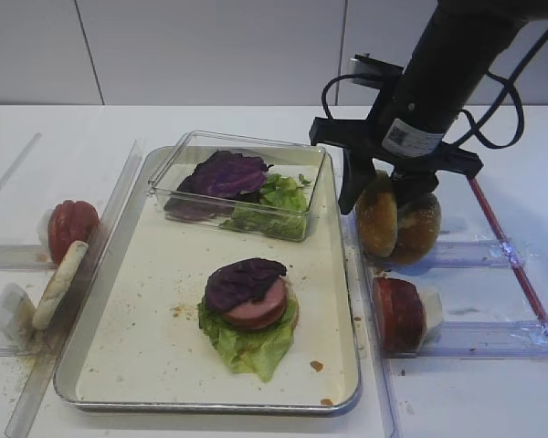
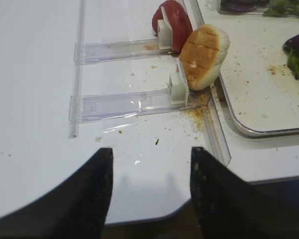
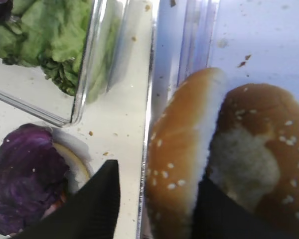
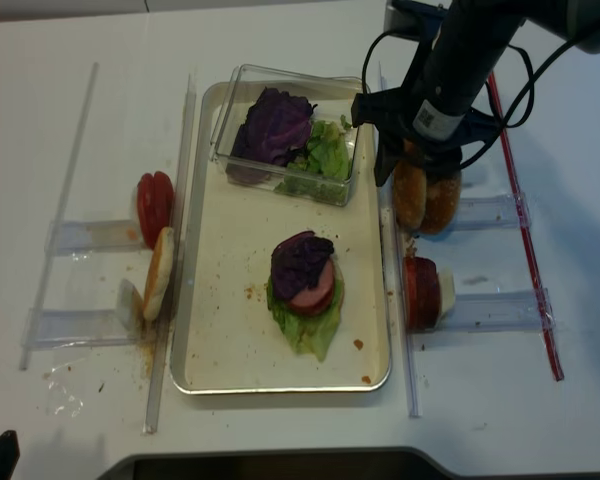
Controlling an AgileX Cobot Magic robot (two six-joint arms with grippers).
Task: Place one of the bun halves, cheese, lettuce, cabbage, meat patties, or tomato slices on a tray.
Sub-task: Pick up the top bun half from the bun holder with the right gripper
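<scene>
A sesame-speckled bun half (image 3: pixel 177 149) stands on edge in a clear holder just right of the silver tray (image 1: pixel 146 347). My right gripper (image 3: pixel 158 172) straddles it from above. One finger sits over the tray rim with a gap to the crust, the other between this bun and a second bun half with a pale patch (image 3: pixel 259 149). On the tray lies a stack of lettuce (image 1: pixel 251 342), a meat patty (image 1: pixel 256 310) and cabbage (image 1: pixel 245 278). My left gripper (image 2: pixel 150 149) hangs open and empty over the table's front edge.
A clear plastic box (image 1: pixel 315 196) holding cabbage and lettuce sits at the back of the tray. Clear holders flank the tray: tomato slices (image 1: pixel 71 226) and a pale bun half (image 2: pixel 202 57) on the left, more tomato (image 1: pixel 397 313) on the right. A red strip (image 1: pixel 521 265) runs along the right.
</scene>
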